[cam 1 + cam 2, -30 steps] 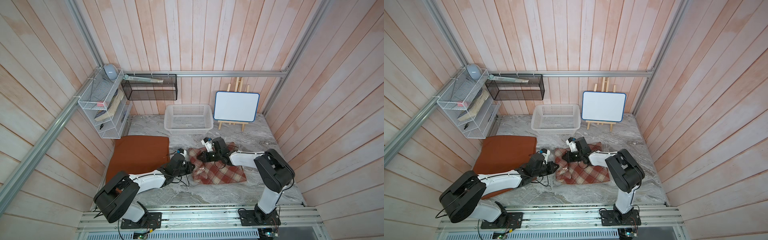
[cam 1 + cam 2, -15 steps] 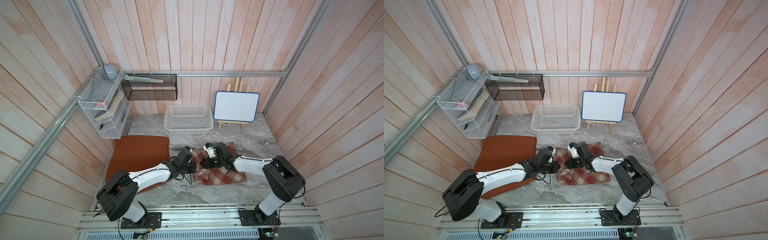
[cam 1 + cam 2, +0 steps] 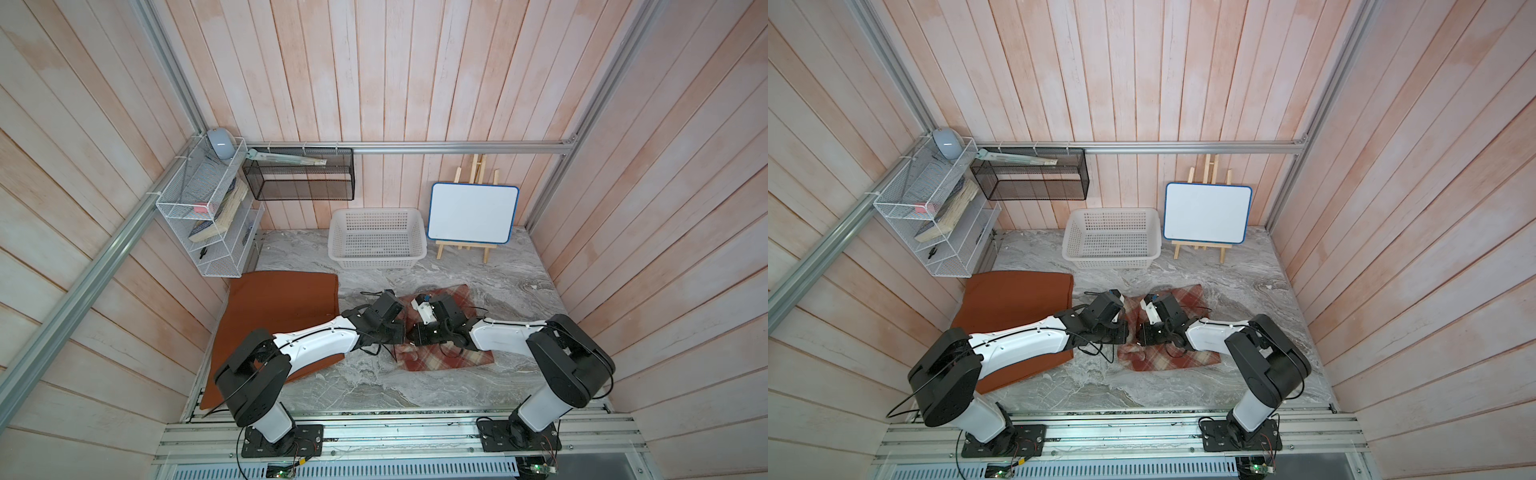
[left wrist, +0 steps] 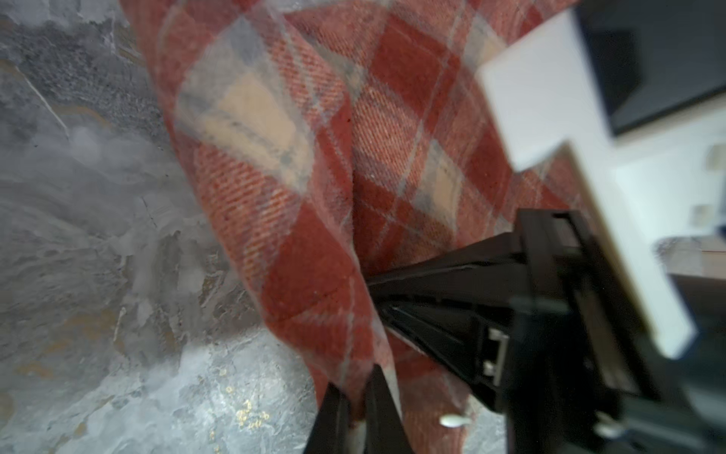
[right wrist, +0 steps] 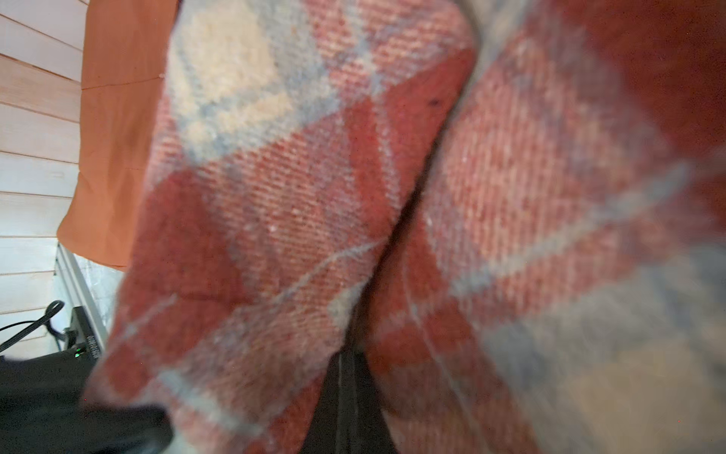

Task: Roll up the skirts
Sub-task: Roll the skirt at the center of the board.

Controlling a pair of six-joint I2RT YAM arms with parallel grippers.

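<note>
We see both arms reaching low and forward over the grey marbled worktop (image 3: 374, 386), forearms angled inward so the two wrists almost meet. The left hand (image 4: 355, 397) has its jaws narrow, pinching an edge of the red-and-cream plaid woolly cloth skirt (image 3: 453, 360). Just beside it and facing it, the right hand (image 5: 345, 393) is closed tight on a raised fold of the same skirt, which lies bunched beneath both hands. The plain rust-orange cloth skirt (image 3: 282, 303) lies flat on the outer side of the left hand, partly under that forearm.
</note>
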